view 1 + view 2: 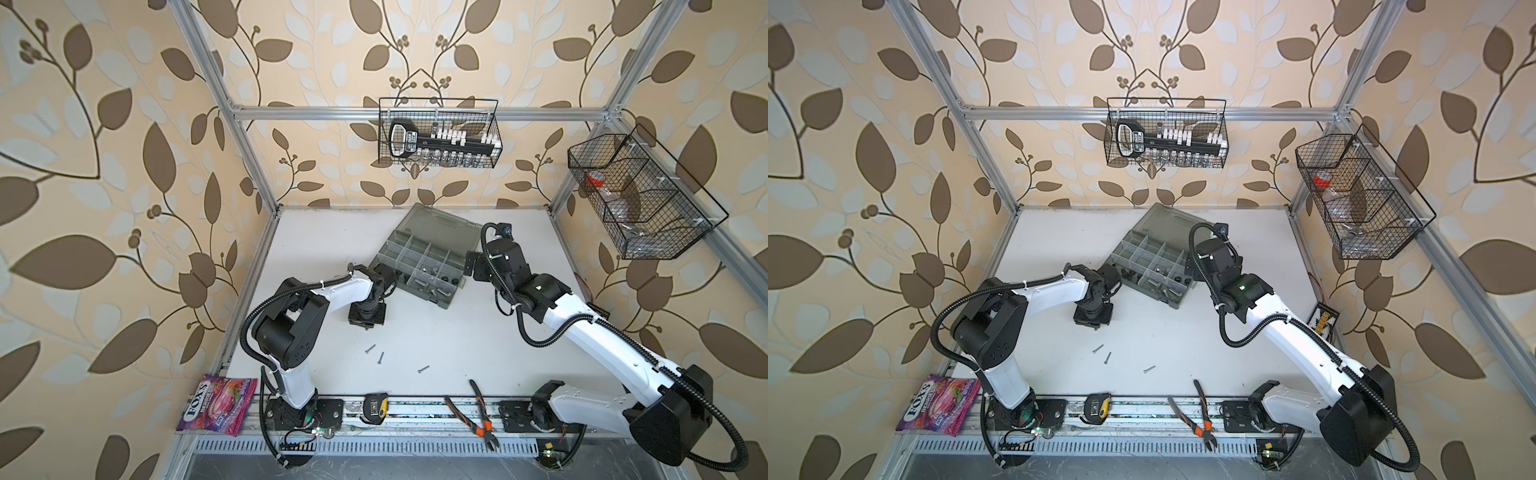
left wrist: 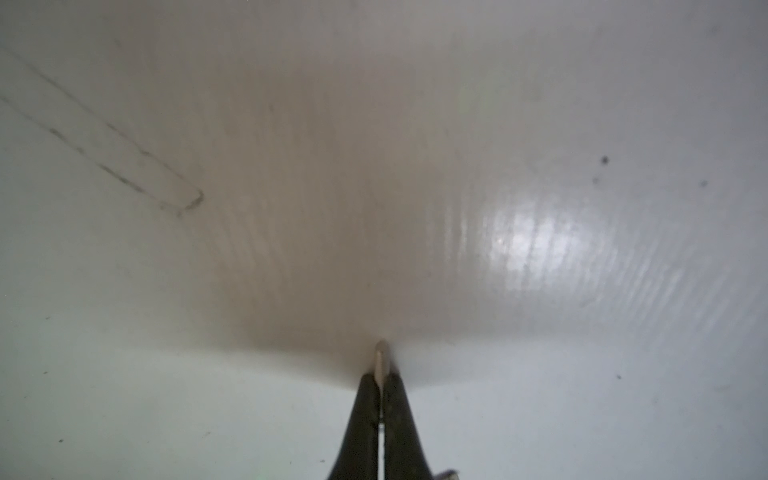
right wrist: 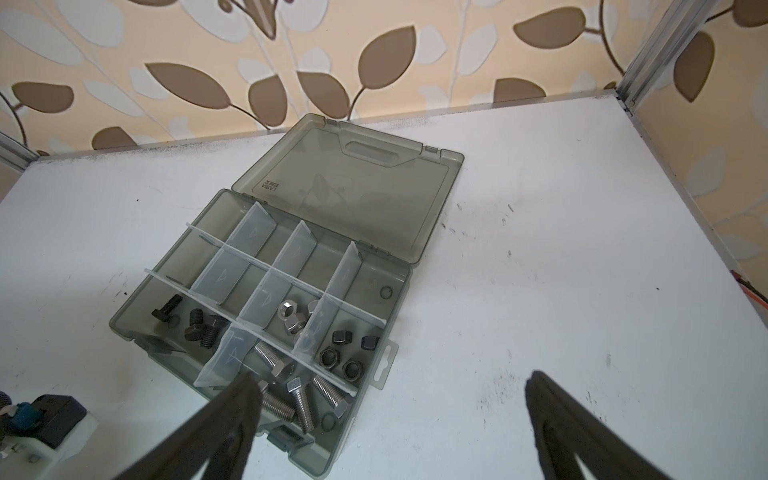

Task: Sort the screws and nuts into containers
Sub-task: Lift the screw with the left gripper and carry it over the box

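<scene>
Screws (image 3: 301,405) and nuts (image 3: 352,368) occupy four containers (image 3: 203,253). Left gripper (image 2: 381,376) clamps one thin screw (image 2: 381,353); right gripper (image 3: 392,376) stands wide, empty. Three loose screws (image 1: 380,357) lie unsorted on the table (image 1: 457,332), six o'clock from the containers.

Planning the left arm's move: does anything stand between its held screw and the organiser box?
Nothing visible does: only bare table lies between the screw in the shut left gripper and the organiser box.
</scene>
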Robot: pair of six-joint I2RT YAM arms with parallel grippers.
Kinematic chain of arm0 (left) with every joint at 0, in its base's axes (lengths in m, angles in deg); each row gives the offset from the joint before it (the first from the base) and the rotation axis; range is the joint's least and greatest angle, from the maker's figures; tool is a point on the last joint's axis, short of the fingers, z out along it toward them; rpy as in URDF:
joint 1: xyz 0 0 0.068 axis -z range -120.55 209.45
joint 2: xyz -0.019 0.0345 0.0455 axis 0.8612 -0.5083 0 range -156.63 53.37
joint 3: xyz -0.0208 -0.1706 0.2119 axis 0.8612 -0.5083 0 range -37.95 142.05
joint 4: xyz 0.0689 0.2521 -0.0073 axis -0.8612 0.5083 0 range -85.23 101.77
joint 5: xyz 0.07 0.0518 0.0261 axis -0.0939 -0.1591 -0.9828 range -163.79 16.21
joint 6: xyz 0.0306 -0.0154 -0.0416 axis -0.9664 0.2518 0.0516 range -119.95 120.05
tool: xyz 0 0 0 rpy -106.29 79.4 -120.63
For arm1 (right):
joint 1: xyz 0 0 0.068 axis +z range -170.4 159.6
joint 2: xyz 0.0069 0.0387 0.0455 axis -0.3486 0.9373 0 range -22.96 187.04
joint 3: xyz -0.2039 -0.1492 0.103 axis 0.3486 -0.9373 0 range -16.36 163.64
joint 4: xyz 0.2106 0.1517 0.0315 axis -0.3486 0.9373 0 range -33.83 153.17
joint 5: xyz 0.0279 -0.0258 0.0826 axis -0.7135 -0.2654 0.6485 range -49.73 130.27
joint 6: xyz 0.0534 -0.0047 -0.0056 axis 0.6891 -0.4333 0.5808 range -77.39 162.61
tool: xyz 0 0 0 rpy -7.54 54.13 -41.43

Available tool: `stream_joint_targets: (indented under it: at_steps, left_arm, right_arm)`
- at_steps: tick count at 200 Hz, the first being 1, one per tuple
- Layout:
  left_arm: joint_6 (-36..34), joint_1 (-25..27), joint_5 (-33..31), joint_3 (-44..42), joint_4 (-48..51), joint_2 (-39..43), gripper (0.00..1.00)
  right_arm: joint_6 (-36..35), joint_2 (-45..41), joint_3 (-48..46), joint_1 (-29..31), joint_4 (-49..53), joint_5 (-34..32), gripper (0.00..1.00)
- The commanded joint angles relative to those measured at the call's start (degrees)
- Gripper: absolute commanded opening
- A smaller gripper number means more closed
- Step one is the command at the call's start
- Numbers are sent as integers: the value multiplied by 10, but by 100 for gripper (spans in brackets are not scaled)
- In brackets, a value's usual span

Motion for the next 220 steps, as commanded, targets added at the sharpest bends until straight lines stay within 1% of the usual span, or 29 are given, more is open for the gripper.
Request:
stream_joint_targets:
  at_steps: [1, 48, 100, 120, 152, 187, 220]
  left_arm:
    - [8, -1, 2, 8, -33, 11, 0]
    - [8, 3, -1, 49, -25, 62, 0]
    - [7, 3, 9, 77, -32, 54, 0]
    - [5, 3, 15, 106, -42, 47, 0]
    - [-7, 3, 19, 187, -60, 13, 0]
    - [-24, 3, 32, 301, -54, -62, 0]
    - [-36, 3, 21, 385, -49, -121, 0]
  right_arm:
    - [5, -15, -1, -2, 5, -6, 100]
    - [6, -12, 1, -2, 1, -5, 100]
    - [6, -13, 3, -1, 1, -4, 100]
    - [6, -12, 4, -1, 0, -4, 100]
    - [11, -14, 3, -2, -1, -1, 100]
    - [13, -22, 0, -2, -1, 0, 100]
    - [16, -30, -4, -2, -1, 1, 100]
